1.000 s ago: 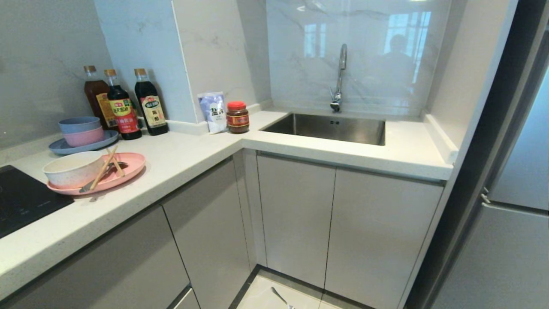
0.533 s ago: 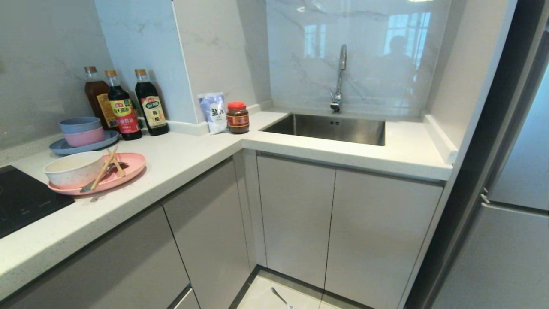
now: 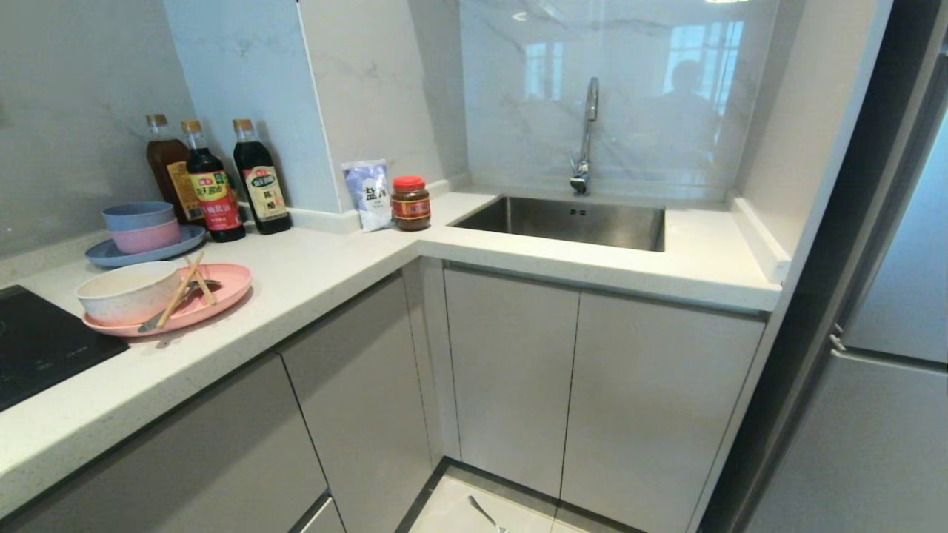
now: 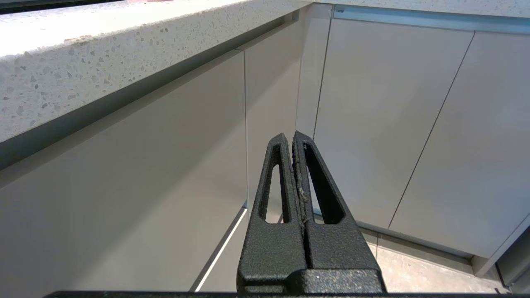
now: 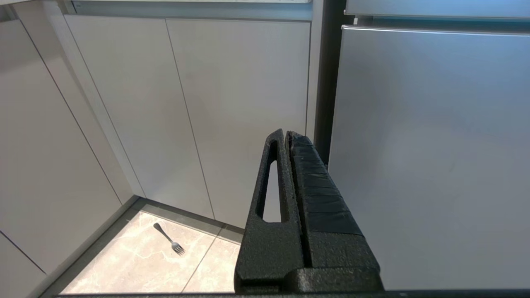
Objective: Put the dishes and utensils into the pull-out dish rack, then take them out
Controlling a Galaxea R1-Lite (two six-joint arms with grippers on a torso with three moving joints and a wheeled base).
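Both claws, left (image 4: 293, 138) and right (image 5: 287, 136), pressed together, parked low by cabinets (rack unopened); plate (image 3: 222, 292) awaits loading.

Bowl (image 3: 126, 291) sits on the pink plate (image 3: 222, 285) and hides a good chunk of it. Chopsticks (image 3: 185, 285) cover part of the utensil under them, can't tell what it is. Cooktop (image 3: 37, 348) runs off the left edge. Floor fork (image 3: 485, 513) gets clipped at the bottom.

A pale speckled L-shaped bench (image 3: 311, 274) wraps the corner, grey cabinet doors (image 3: 511, 370) below, glossy marble walls (image 3: 370, 89) behind, tiled floor (image 3: 452, 511).
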